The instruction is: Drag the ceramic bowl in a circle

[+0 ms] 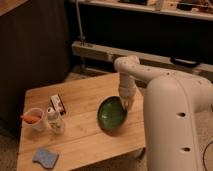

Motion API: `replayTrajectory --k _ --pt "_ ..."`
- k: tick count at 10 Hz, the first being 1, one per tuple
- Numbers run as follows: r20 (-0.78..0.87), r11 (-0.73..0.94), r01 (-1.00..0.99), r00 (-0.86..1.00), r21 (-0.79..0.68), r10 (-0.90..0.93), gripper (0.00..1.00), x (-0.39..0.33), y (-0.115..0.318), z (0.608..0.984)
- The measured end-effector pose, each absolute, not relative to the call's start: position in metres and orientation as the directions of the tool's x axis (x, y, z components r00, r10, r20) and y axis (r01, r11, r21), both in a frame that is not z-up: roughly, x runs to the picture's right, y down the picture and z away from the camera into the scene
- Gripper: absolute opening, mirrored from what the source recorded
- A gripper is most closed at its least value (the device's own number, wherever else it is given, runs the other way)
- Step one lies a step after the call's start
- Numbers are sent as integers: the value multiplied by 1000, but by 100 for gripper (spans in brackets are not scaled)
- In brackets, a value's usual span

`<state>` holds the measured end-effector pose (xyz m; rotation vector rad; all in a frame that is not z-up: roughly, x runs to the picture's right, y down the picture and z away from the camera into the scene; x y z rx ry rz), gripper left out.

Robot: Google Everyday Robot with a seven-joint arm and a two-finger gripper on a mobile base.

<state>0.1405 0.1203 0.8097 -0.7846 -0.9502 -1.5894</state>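
Ceramic bowl point(112, 114) hangs tilted over the tabletop point(82, 142) toward its right edge, empty inside as far as can be seen. The tool point(127, 102) hangs at its far right rim, gripping it. Judging by this contact, the circling drag looks underway, not finished. Well left, a white cup point(35, 120) holds a carrot point(30, 118).
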Motion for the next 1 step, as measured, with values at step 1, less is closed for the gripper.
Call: replayTrajectory --k 1 --pt "869 -83 979 -201 184 -452 0 149 132 801"
